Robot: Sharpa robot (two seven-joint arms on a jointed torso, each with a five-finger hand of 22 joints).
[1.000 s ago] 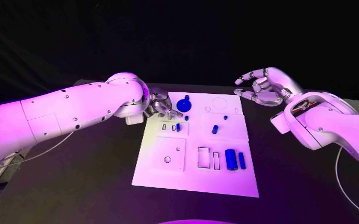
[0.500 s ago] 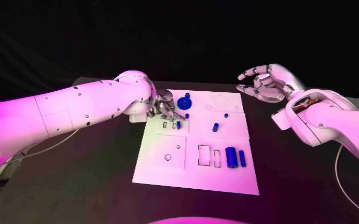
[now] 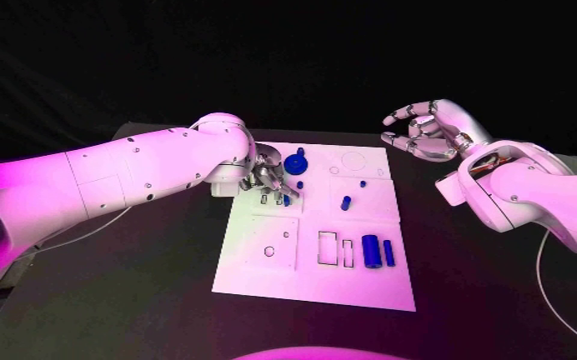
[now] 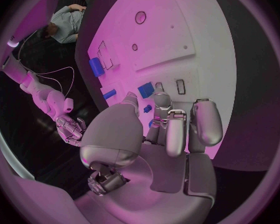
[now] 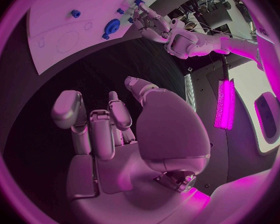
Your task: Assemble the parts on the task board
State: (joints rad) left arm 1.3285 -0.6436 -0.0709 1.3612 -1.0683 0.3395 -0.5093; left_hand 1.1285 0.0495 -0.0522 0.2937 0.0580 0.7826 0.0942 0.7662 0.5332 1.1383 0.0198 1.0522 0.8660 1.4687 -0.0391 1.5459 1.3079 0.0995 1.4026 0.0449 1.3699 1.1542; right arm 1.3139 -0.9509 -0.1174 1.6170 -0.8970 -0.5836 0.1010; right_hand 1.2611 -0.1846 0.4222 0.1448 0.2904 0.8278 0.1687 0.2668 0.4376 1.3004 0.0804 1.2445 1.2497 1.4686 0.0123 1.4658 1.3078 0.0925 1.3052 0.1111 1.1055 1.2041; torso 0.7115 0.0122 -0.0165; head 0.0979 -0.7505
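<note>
My left hand (image 3: 267,178) is low over the task board (image 3: 315,285), at about 10 o'clock from the board's middle. Its fingers are bent down close to a small blue part (image 3: 286,200) and the little slots there. In the left wrist view the fingertips (image 4: 162,100) are near a small blue part, but I cannot tell if they hold it or only touch it.

My right hand (image 3: 423,131) hangs in the air past the board's corner at 1 o'clock. Its fingers are loosely curled and apart, and it holds nothing.

I judge that the task is only partly done. The round blue part (image 3: 296,163) sits at 11 o'clock on the board. A short blue part (image 3: 345,204) is near the middle, and a tiny one (image 3: 361,185) is just above it. Two long blue parts (image 3: 372,253) lie side by side at 5 o'clock, next to empty rectangular recesses (image 3: 327,248). The round outline (image 3: 353,162) at 12 o'clock and the small hole (image 3: 268,252) at 7 o'clock look empty too. So several parts probably must still go into their places.
</note>
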